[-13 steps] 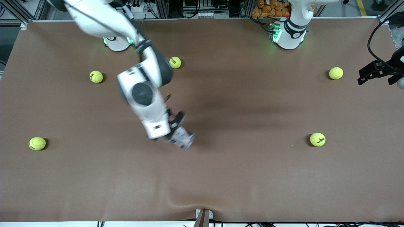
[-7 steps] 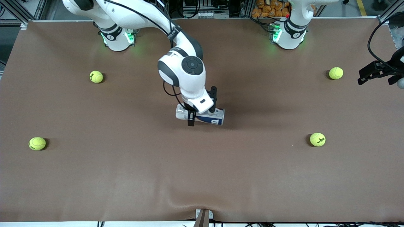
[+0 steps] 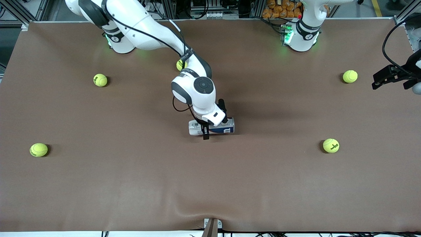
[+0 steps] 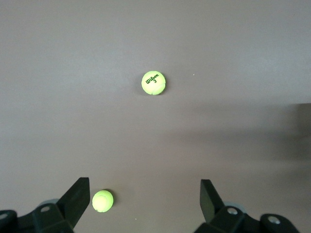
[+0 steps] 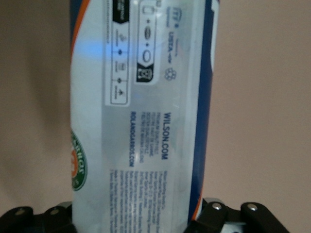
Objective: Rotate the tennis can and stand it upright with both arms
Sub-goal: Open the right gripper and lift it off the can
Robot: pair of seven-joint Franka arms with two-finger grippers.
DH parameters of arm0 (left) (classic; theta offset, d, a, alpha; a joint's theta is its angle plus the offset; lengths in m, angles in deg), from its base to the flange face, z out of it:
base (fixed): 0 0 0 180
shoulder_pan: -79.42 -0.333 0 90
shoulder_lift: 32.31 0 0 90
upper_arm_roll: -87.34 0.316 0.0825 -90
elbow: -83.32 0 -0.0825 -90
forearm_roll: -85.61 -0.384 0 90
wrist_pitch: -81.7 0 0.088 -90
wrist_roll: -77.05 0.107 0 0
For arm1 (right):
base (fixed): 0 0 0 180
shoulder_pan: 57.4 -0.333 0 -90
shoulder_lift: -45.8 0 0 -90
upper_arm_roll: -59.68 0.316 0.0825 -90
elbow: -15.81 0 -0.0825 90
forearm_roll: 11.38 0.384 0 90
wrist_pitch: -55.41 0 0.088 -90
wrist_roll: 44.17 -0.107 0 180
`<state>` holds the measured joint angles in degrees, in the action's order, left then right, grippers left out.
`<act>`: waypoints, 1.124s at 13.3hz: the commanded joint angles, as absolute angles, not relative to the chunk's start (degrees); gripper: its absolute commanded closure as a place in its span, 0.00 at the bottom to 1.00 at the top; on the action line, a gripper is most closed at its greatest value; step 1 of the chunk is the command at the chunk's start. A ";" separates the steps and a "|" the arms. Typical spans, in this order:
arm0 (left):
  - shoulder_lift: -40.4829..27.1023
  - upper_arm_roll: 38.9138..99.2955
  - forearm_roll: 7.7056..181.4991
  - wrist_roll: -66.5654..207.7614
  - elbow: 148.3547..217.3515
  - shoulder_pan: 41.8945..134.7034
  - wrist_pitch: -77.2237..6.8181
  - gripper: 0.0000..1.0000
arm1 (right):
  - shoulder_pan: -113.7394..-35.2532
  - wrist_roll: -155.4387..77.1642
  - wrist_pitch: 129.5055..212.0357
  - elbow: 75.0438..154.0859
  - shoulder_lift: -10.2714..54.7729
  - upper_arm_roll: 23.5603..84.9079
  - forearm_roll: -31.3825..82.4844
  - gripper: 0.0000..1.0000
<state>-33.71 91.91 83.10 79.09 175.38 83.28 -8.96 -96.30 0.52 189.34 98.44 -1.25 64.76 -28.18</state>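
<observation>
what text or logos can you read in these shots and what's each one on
"WILSON.COM" on the tennis can held in the right gripper.
"ROLANDGARROS.COM" beside it on the same label.
"Wilson 3" on a tennis ball under the open left gripper.
The can's fine print, icons and round green badge are too small to read.

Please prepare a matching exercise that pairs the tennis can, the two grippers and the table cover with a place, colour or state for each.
Things:
1. tennis can
2. right gripper
3. left gripper
4. table cover

Descriptions:
A. plain brown
B. fingers open, waiting over the left arm's end of the table
C. lying on its side at mid-table
D. shut around the can's middle

Pairs: 1-C, 2-D, 3-B, 4-A
</observation>
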 commanded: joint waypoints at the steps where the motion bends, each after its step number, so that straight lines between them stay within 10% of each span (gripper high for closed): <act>1: -33.45 91.74 83.94 79.07 174.63 83.03 -8.22 0.00 | -96.34 1.10 190.06 97.90 -1.40 64.52 -29.66 0.00; 15: -26.53 92.09 104.20 79.07 175.16 80.66 -7.86 0.00 | -88.98 -21.91 166.25 97.46 21.00 64.96 -28.17 0.00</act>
